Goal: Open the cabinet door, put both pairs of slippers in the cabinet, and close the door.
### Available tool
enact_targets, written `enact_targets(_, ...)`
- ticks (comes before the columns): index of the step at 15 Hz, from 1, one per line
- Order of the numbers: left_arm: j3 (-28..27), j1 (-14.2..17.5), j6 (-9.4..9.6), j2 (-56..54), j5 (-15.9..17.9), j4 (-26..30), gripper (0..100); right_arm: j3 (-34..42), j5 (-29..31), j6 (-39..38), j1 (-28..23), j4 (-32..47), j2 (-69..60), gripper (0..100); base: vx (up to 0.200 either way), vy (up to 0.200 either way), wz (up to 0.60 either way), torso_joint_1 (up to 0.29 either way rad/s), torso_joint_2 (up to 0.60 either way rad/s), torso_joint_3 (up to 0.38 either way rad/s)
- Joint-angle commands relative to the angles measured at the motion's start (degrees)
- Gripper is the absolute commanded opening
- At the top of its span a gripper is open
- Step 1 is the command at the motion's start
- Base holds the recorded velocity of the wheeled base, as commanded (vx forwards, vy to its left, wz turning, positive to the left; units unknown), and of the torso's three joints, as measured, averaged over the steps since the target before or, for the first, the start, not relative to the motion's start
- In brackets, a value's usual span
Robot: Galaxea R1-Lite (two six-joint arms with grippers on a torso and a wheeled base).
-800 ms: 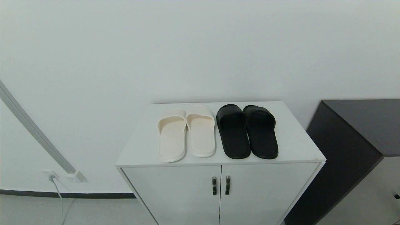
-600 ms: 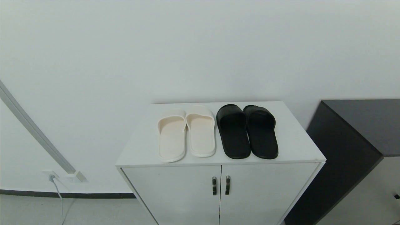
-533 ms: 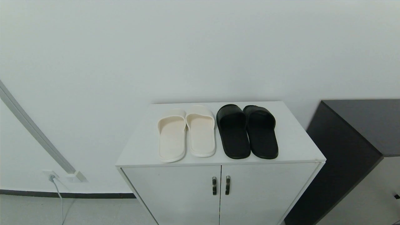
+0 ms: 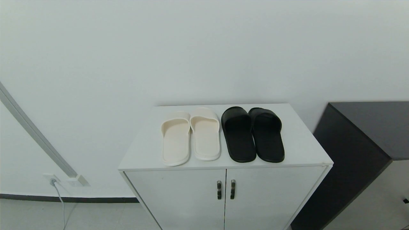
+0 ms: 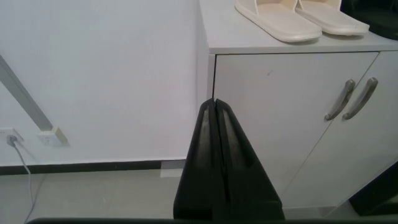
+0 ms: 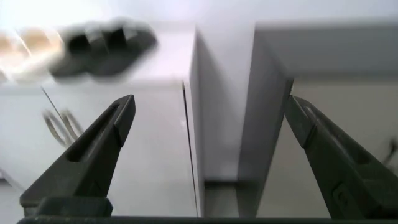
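On top of the white cabinet (image 4: 143, 153) sit four slippers in two pairs: cream pair (image 4: 191, 137) on the robot's left, black pair (image 4: 252, 134) just beside it. Heels are at the front edge, probably laid so for a grab from the front. Two doors, both closed. Two metal handles (image 4: 219, 189) flank the centre seam. Left gripper (image 5: 215, 106): fingers pressed together, facing the cabinet's left front corner. Right gripper (image 6: 210, 102): spread wide, facing the gap between the white cabinet and one dark cabinet (image 4: 351, 140).
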State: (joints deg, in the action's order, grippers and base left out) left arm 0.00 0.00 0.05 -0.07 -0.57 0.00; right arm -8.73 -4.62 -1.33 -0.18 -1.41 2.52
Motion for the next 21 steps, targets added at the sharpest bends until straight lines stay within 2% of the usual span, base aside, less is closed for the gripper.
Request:
enact_targets(1,0.0,0.0,0.04,0.1,0.0,-0.1,0,-5.9,-6.1,2.6,0.0,2.9,12.5,100,0.000,0.000,0.00,0.000,0.00,0.000)
enact_targets(3,0.0,-0.1,0.04,0.1,-0.1,0.0,0,-6.4,-10.6,2.9,0.1,2.6,19.6,100,0.000,0.000,0.00,0.000,0.00,0.000)
enact_targets(4,0.0,0.0,0.04,0.1,-0.1,0.0,0,-8.1,-14.2,2.6,0.2,0.1,26.7,100,0.000,0.000,0.00,0.000,0.00,0.000)
enact_targets(5,0.0,0.0,0.04,0.1,0.0,0.0,0,-9.4,-14.9,2.0,0.6,-4.8,33.2,100,0.000,0.000,0.00,0.000,0.00,0.000)
enact_targets(7,0.0,0.0,-0.05,0.1,-0.1,0.0,0,-10.5,-14.4,0.7,5.4,-13.1,41.9,100,0.000,0.000,0.00,0.000,0.00,0.000)
enact_targets(8,0.0,-0.1,-0.05,0.1,-0.1,0.0,0,-11.5,-13.6,-0.3,7.5,-14.8,44.6,100,0.000,0.000,0.00,0.000,0.00,0.000)
enact_targets(10,0.0,0.0,0.04,0.1,-0.1,0.0,0,-16.0,-5.0,-1.6,17.1,-15.7,51.4,100,0.000,0.000,0.00,0.000,0.00,0.000)
enact_targets(13,0.0,0.0,0.04,0.1,0.0,0.0,0,-23.0,8.9,-9.3,34.5,-15.8,59.4,100,0.000,0.000,0.00,0.000,0.00,0.000)
enact_targets(15,0.0,0.0,0.04,0.1,0.0,0.0,0,-26.3,13.4,-10.7,41.1,-16.3,65.2,100,0.000,0.000,0.00,0.000,0.00,0.000)
enact_targets(18,0.0,0.0,0.04,0.1,0.0,0.0,0,-32.3,20.4,-11.0,44.7,-19.8,76.3,100,0.000,0.000,0.00,0.000,0.00,0.000)
enact_targets(21,0.0,0.0,-0.05,0.1,0.0,0.0,0,-37.9,25.0,-12.4,45.5,-24.3,86.9,100,0.000,0.000,0.00,0.000,0.00,0.000)
